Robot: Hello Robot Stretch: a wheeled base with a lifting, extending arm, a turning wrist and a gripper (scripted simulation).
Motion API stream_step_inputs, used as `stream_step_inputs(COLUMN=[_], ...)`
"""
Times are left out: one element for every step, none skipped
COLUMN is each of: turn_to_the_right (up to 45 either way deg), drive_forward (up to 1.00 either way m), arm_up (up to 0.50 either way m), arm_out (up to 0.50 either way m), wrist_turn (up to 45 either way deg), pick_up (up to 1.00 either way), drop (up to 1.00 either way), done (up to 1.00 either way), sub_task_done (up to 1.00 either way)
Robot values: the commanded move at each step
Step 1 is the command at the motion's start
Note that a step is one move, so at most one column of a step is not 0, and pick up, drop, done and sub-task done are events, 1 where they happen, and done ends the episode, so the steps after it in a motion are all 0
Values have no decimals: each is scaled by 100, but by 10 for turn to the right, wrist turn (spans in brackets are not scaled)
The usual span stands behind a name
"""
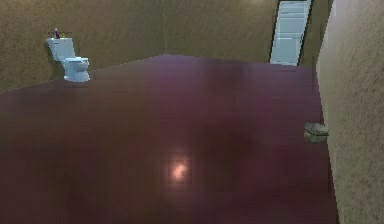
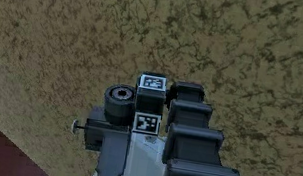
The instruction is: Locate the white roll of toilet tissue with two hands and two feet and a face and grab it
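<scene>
White toilet [image 1: 74, 62] far off, white door [image 1: 289, 32] well right of it, small pale lump [image 1: 316, 130] on floor [image 1: 180, 120] nearer, my claw [image 2: 112, 135] before speckled wall [image 2: 256, 52], cannot tell what it holds.

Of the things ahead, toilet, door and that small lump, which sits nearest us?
The small pale lump on the floor by the forward view's right wall. The toilet and the white door stand far back across the room.
</scene>
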Motion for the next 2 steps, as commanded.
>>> stream_step_inputs(turn_to_the_right=[0, 0], drive_forward=[0, 0], arm_up=[0, 0], arm_out=[0, 0], wrist_turn=[450, 450], pick_up=[0, 0], drop=[0, 0], done=[0, 0], sub_task_done=[0, 0])
